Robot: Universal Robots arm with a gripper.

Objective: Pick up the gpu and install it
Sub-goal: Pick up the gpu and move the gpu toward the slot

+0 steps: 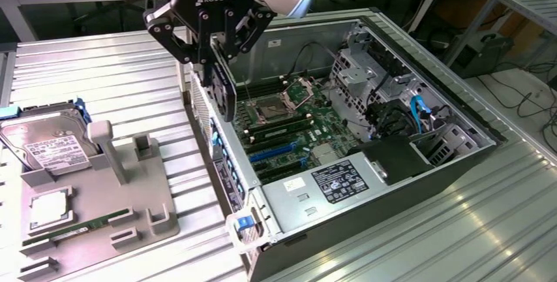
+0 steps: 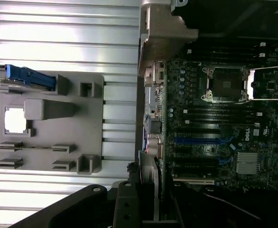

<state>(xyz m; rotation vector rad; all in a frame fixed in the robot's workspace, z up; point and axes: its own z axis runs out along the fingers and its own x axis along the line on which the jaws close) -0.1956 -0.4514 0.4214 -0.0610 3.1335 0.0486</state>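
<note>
carry-to-slot step, seemingly. on ribbed silver tabletop [image 1: 104, 60], open black tower computer case [image 1: 366, 236], green motherboard [image 1: 322, 122] exposed. upright over its rear wall: dark thin gpu card [image 1: 224, 96], clamped in black tool [image 1: 216, 57]. likely calls for aligning above long blue slots [image 1: 274, 151], descending straight.

We are counting one gripper [image 1: 216, 53], and it is clasping one gpu [image 1: 224, 93]. We are seeing one ribbed metal table [image 1: 113, 66] bearing one open computer case [image 1: 383, 230]. Inside the case we are counting one motherboard [image 2: 215, 128], two blue expansion slots [image 2: 203, 140], one white slot [image 2: 193, 180], one silver heatsink [image 2: 247, 163] and one labelled power supply [image 1: 340, 181]. Beside the case we are finding one grey holder tray [image 1: 130, 190], which is carrying one hard drive [image 1: 52, 145], one green memory stick [image 1: 91, 224] and one square silver chip [image 1: 49, 207].
</note>
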